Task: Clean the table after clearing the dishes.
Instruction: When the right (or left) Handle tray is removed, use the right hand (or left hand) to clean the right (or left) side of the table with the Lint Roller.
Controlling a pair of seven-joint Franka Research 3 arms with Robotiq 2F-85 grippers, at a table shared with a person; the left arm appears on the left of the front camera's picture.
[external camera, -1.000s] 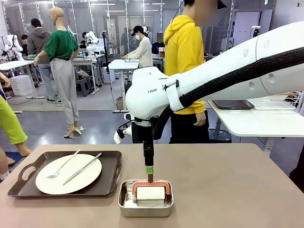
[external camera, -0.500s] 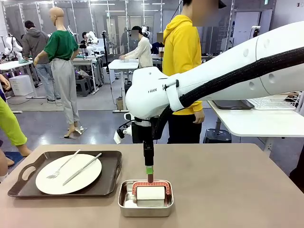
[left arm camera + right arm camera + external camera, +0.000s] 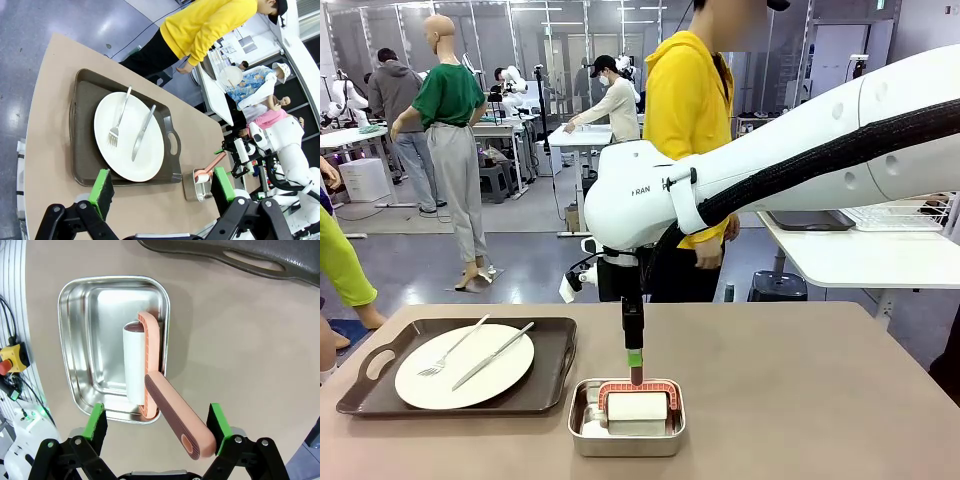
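Note:
The dishes in view are one white plate [image 3: 505,378] with a fork and knife, on a dark tray [image 3: 555,360] at the left of the brown table [image 3: 800,400]. The left wrist view looks down on that plate [image 3: 150,155] from above, beyond my open, empty left gripper [image 3: 162,185]. My right gripper [image 3: 634,360] points straight down over a steel pan [image 3: 626,440] holding a red-framed roller [image 3: 636,405]. In the right wrist view the roller's handle [image 3: 175,415] rises between my open right gripper's [image 3: 156,425] green pads, with its end right against the right-hand finger and a wide gap only on the left.
A person in a yellow hoodie [image 3: 690,110] stands just beyond the table's far edge. The table's right half [image 3: 820,380] is bare. White tables and other people stand farther back. A tray handle [image 3: 260,260] lies past the pan [image 3: 90,315] in the right wrist view.
The person in yellow has turned and shifted to the left. Both arms, the tray and the pan have stayed where they were.

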